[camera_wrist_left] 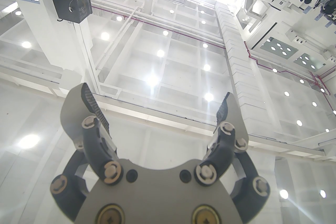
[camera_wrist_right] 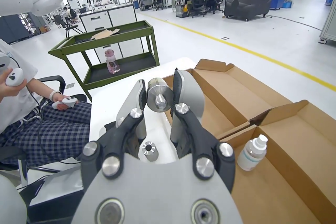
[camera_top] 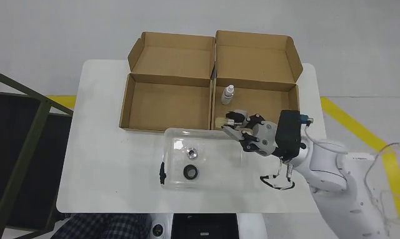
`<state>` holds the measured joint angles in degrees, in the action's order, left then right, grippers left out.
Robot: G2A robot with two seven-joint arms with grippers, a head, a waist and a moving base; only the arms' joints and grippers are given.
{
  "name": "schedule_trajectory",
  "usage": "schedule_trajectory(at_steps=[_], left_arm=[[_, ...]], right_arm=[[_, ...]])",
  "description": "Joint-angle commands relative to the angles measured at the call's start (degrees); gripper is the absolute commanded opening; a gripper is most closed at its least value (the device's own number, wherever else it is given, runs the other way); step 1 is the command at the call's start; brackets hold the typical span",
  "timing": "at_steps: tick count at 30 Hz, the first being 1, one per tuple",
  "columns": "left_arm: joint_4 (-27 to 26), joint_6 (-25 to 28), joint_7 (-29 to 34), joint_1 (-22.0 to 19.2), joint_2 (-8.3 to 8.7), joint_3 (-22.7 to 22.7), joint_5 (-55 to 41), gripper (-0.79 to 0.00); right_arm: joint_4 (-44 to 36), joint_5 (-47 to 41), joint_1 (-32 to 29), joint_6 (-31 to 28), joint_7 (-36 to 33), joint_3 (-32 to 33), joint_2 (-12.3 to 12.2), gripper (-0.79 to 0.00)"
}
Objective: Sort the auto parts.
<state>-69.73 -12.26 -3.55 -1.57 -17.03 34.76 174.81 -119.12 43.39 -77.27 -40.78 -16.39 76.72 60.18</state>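
On the white table (camera_top: pixel 106 145), two open cardboard boxes sat side by side at the far edge, w/ a clear plastic tray (camera_top: pixel 219 176) just in front of them, nearer the robot. The left box (camera_top: pixel 165 104) showed bare cardboard inside. The right box (camera_top: pixel 265 101) held a small white bottle (camera_top: pixel 227 94), upright near its left wall.

The right gripper (camera_wrist_right: pixel 159 82) was closed most of the way on a short metal cylinder (camera_wrist_right: pixel 159 100), clamped betw. both ribbed pads, stub end facing the wrist cam. From the top cam, gripper & part hung over the near-left corner of the right box, approx. where the two boxes met the tray's far edge. Whether the part touched the cardboard, can't tell.

In the tray lay a second metal part (camera_top: pixel 191 154) and, just nearer the robot, a black ring (camera_top: pixel 190 172); the two were close but apart.

The left gripper (camera_wrist_left: pixel 157 101) was spread wide w/ nothing betw. its fingers, pointed up at the ceiling.
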Motion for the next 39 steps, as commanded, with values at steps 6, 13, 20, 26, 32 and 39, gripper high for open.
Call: schedule_trajectory(at_steps=[6,13,20,26,32,39], left_arm=[[0.00,0.00,0.00,0.00,0.00,0.00,0.00,0.000],[0.00,0.00,0.00,0.00,0.00,0.00,0.00,0.000],[0.00,0.00,0.00,0.00,0.00,0.00,0.00,0.000],[0.00,0.00,0.00,0.00,0.00,0.00,0.00,0.000],[0.00,0.00,0.00,0.00,0.00,0.00,0.00,0.000],[0.00,0.00,0.00,0.00,0.00,0.00,0.00,0.000]], right_arm=[[3.27,5.31,1.03,2.07,-1.99,-1.23,0.04,-0.785],[7.14,8.86,2.17,4.44,-2.47,-1.62,0.10,-0.785],[11.34,11.81,5.03,7.36,-4.69,-0.93,0.08,-0.785],[15.80,13.68,8.15,8.49,-6.33,-1.13,0.13,-0.785],[19.05,15.65,10.95,8.77,-8.01,-2.76,0.31,-0.785],[23.46,19.75,15.10,10.19,-11.03,-5.95,0.75,-0.785]])
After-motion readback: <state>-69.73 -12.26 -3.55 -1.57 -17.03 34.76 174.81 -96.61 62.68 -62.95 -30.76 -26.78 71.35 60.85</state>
